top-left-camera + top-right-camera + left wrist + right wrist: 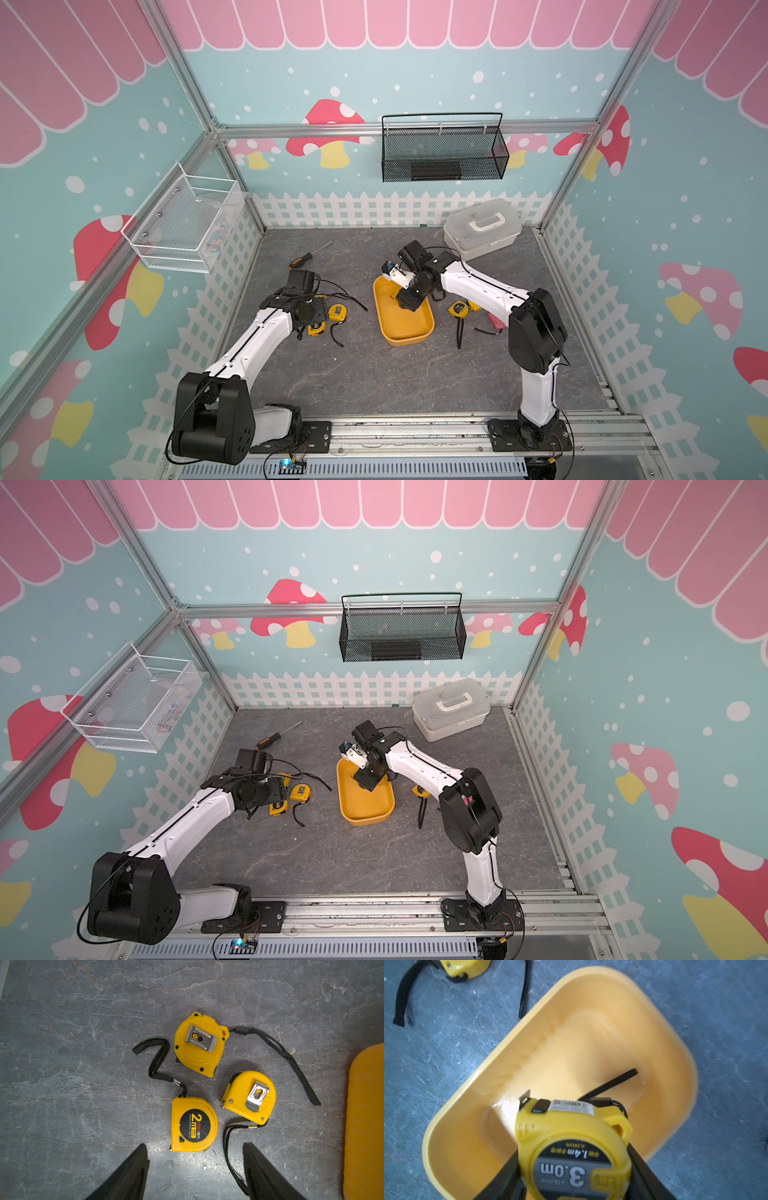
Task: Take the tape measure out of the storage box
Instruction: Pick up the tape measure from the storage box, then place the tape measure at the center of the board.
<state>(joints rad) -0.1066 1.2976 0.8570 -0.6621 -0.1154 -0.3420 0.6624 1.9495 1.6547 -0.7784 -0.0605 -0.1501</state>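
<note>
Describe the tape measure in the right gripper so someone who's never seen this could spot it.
Start at the yellow storage box in the middle of the grey table, where the right gripper reaches in. The tape measure is the yellow one clamped between its black fingers over the box. Its face reads 3.0m, and the other tape measures lie loose on the table outside.

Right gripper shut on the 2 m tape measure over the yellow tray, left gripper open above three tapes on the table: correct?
One slip: the right wrist view shows the right gripper shut on a tape measure marked 3.0 m, not 2 m. The rest holds.
</note>
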